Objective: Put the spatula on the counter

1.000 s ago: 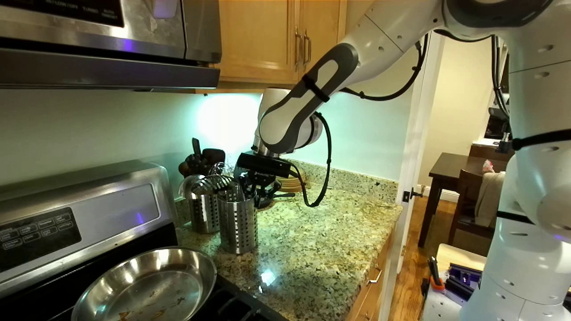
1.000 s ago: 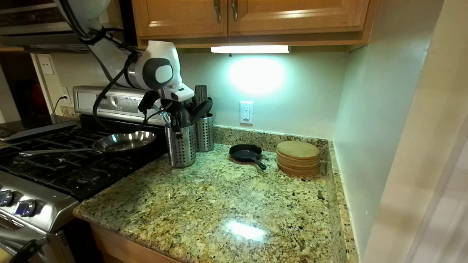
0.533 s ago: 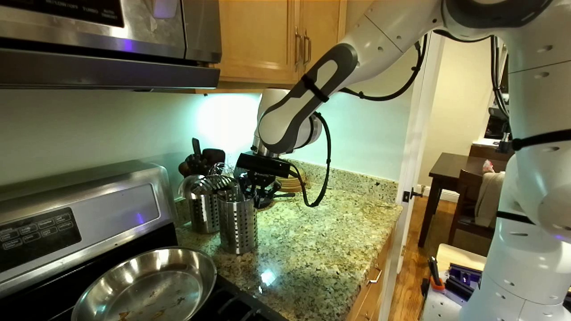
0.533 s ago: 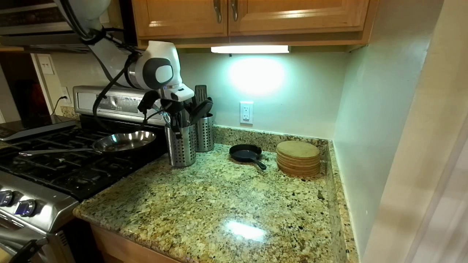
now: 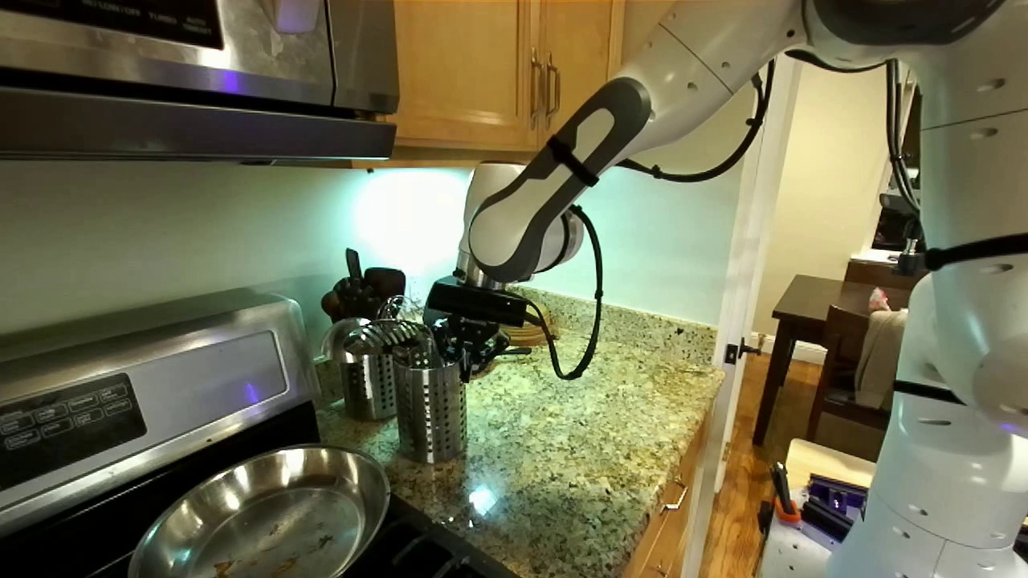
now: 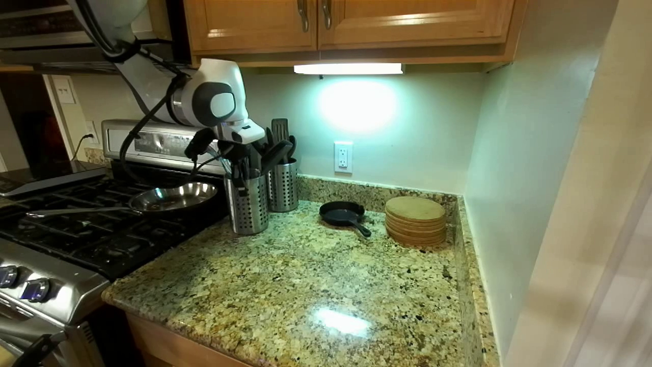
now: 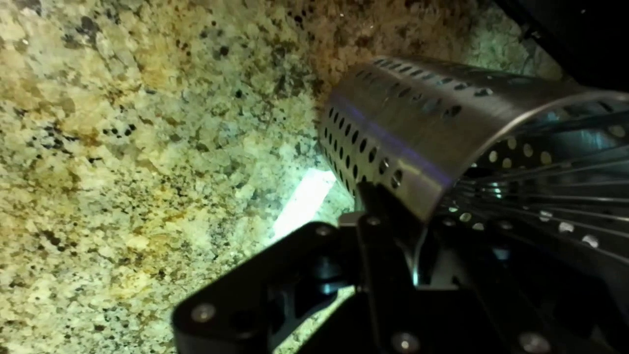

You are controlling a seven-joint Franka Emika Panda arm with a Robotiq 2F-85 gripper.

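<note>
On a speckled granite counter beside a stainless-steel gas stove, a robot's black gripper pinches the rim of the nearer utensil holder, a perforated metal cylinder. In the wrist view the jaws are drawn together on the thin wall, one outside the cylinder and one inside, near the slender wires of a utensil. The holder stands upright on the granite; the farther utensil holder, also perforated, stands just behind it toward the wall.

The black spatula, its broad head raised, tilts out above the mouths of the holders in an exterior view, its lower part meeting the rim of the nearer one; which cylinder it stands in cannot be told for certain. A slotted turner rises behind it.

Farther along the granite, a small black skillet sits beside a stack of round boards, with an outlet and a glowing under-cabinet light above. A shiny frying pan rests on the stove. In both exterior views the white arm reaches in over the holders.
</note>
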